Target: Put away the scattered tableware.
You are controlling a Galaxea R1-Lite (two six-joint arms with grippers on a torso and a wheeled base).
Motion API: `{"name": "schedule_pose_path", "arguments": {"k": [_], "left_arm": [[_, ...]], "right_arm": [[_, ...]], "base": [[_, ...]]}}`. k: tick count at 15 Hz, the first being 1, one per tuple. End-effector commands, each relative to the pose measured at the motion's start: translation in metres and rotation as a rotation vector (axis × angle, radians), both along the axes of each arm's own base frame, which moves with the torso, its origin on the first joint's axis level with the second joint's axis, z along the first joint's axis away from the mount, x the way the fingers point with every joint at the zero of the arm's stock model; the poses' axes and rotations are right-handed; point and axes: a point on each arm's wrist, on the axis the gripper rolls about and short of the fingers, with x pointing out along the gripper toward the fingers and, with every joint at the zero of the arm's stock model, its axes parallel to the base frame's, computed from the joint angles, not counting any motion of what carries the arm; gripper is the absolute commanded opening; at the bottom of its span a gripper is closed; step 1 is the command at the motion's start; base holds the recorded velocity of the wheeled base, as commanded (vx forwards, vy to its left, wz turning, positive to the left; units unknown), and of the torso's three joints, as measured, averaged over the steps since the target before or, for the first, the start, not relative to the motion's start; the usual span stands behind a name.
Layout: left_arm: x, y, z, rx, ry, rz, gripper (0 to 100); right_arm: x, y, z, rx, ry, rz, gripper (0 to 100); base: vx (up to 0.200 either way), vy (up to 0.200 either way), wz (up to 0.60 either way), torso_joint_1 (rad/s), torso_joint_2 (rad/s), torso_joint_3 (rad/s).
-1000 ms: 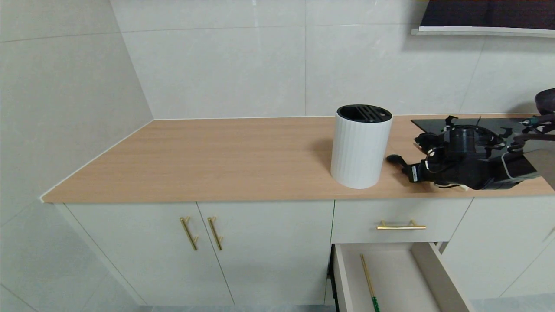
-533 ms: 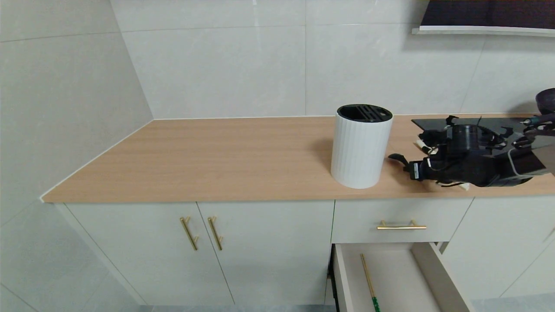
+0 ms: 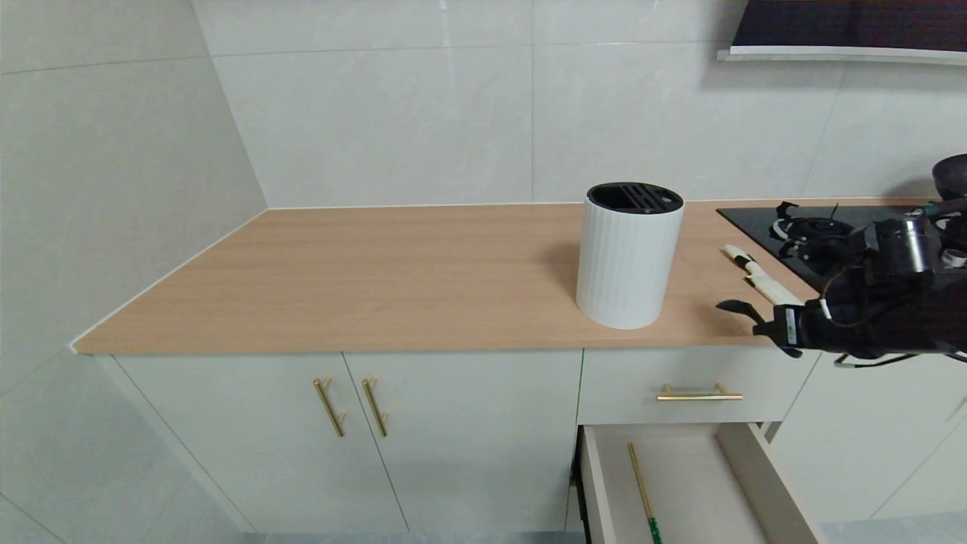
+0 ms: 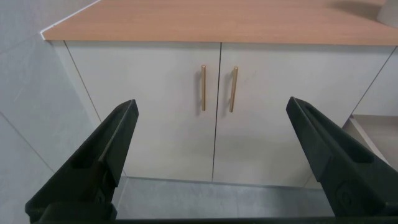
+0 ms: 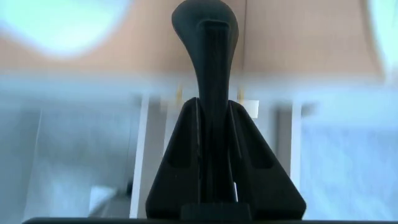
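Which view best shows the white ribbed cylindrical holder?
Head view: the white ribbed cylindrical holder stands whole, upright on the wooden counter. Right wrist view: a blurred pale patch, possibly it. Left wrist view: white cabinet doors.

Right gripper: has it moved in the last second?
Yes. The right gripper has drawn back from beside the white knife holder, rightward and toward the countertop's front edge, uncovering a knife.
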Motion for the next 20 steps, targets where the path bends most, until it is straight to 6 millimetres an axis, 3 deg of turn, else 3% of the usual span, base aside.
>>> {"name": "schedule_pose_path", "arguments": {"k": [1,3,5,10,20], "left_arm": [[0.0,0.0,0.0,0.0,0.0,0.001,100],[0.0,0.0,0.0,0.0,0.0,0.001,100],[0.0,0.0,0.0,0.0,0.0,0.001,100],[0.0,0.0,0.0,0.0,-0.001,0.001,100],[0.0,0.0,0.0,0.0,-0.001,0.001,100]], "right_arm": [[-0.066,0.013,0.004,-0.006,0.031,0.045,0],[-0.091,0.019,-0.005,-0.006,0.067,0.072,0],[-0.097,0.018,-0.017,-0.005,0.118,0.073,0],[-0.078,0.02,-0.049,-0.02,0.213,0.058,0],[-0.074,0.02,-0.06,-0.023,0.222,0.06,0]], "base": [[0.0,0.0,0.0,0.0,0.0,0.0],[0.0,0.0,0.0,0.0,0.0,0.0],[0.0,0.0,0.0,0.0,0.0,0.0],[0.0,0.0,0.0,-0.008,0.01,0.013],[0.0,0.0,0.0,-0.163,0.45,0.277]]}}
